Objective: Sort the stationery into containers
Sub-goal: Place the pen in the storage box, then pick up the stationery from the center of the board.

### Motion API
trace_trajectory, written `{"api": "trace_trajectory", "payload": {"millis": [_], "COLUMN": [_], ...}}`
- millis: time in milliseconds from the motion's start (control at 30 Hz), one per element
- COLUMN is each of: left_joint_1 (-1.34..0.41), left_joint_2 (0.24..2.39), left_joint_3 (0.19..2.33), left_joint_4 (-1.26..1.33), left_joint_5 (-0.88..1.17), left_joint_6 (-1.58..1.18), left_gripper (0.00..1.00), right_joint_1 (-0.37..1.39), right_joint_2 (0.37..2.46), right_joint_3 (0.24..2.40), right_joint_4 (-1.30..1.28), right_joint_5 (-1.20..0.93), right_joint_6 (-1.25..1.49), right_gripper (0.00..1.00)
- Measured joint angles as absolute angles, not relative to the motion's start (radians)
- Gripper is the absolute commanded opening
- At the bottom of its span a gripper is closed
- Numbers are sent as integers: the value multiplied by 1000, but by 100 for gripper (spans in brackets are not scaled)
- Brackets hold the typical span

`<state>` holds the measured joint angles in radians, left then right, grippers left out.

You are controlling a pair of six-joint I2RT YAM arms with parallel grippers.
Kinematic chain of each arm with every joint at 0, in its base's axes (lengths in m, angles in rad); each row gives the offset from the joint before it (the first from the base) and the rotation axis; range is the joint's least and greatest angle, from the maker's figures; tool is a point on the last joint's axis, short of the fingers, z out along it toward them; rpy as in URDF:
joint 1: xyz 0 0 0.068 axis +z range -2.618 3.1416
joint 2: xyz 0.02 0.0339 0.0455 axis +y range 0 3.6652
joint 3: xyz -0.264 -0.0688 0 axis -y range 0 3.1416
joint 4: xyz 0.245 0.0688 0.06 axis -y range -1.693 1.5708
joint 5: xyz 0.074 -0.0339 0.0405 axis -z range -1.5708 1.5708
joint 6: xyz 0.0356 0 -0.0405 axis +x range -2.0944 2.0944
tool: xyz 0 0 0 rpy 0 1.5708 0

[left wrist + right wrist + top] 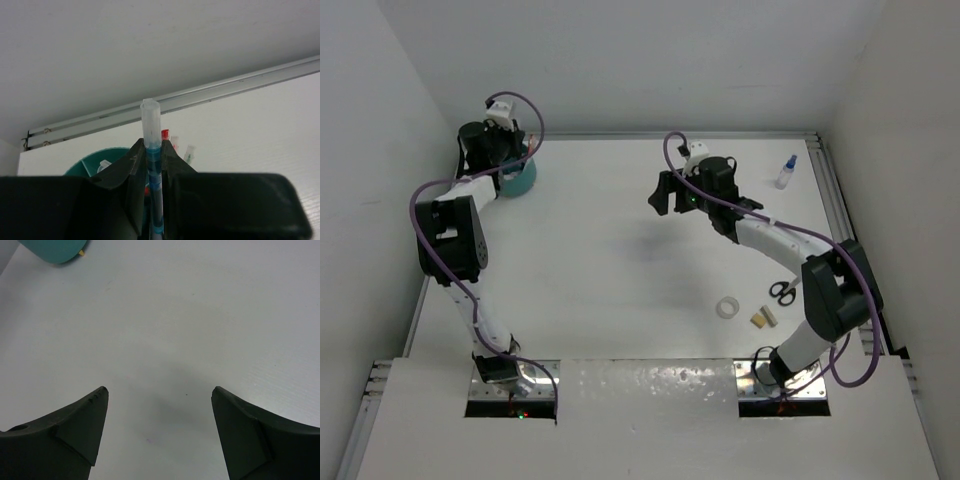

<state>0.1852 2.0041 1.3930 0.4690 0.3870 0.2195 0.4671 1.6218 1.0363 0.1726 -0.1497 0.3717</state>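
My left gripper [153, 146] is shut on a blue pen [150, 120] with a clear cap and holds it upright over the teal pot [92, 162]. Red [165, 134] and green [189, 153] pen tips stand in the pot just behind the fingers. From above, the left gripper [498, 148] sits over the teal pot [520, 180] at the far left. My right gripper [666, 194] is open and empty above mid-table, and its wrist view [160, 390] shows bare table between the fingers. The tape ring [727, 307], tan blocks [763, 318], scissors [781, 291] and blue-capped bottle [786, 172] lie on the right.
A metal rail [200, 95] runs along the table's far edge behind the pot. The pot's edge shows at the top left of the right wrist view [55, 250]. White walls enclose the table on the left, far and right sides.
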Motion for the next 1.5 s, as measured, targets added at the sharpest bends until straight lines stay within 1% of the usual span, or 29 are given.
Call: {"api": "trace_trajectory", "payload": {"millis": [133,200,233,367,400,500,533,633,867,1033,1067,1167,1200,1233,1267,1300,1367,1400,1433,1500], "left_joint_1": [185,185,185,185,186,189,191,198,216,204,202,173,156,134,110,78,2,-47,-100,-215], "left_joint_2": [2004,2006,2007,2012,2016,2021,2021,2021,2021,2012,2005,1954,1928,1897,1869,1830,1745,1698,1654,1584], "left_joint_3": [1381,1369,1361,1321,1318,1316,1316,1316,1338,1412,1421,1440,1440,1439,1436,1424,1381,1353,1326,1275], "left_joint_4": [513,535,549,583,583,583,583,583,575,535,523,450,424,393,372,353,305,278,247,200], "left_joint_5": [409,413,414,422,423,432,438,447,465,471,470,447,437,425,417,401,376,366,364,362], "left_joint_6": [213,213,213,215,216,224,230,229,221,204,205,213,216,220,227,236,259,268,278,283], "left_gripper": [0,3,10,16,23,36,45,52,55,55,55,53,52,51,50,50,49,49,48,47], "right_joint_1": [460,460,460,455,454,454,453,453,455,456,456,453,448,443,437,431,405,385,359,299], "right_joint_2": [1623,1623,1623,1614,1609,1589,1582,1567,1506,1425,1409,1353,1334,1312,1288,1260,1189,1156,1124,1079], "right_joint_3": [1040,1046,1052,1056,1056,1058,1061,1075,1077,1075,1075,1075,1072,1062,1047,1023,949,912,874,813], "right_joint_4": [158,141,125,93,85,60,52,32,10,-57,-80,-191,-233,-268,-296,-325,-377,-416,-452,-520], "right_joint_5": [-159,-160,-160,-159,-157,-156,-155,-154,-125,-43,-26,58,86,111,135,161,204,221,233,239], "right_joint_6": [382,382,381,369,365,350,344,332,321,360,367,402,421,446,470,499,569,603,641,710], "right_gripper": [82,82,82,82,82,82,82,82,82,81,78,51,37,33,33,35,44,47,53,61]}}
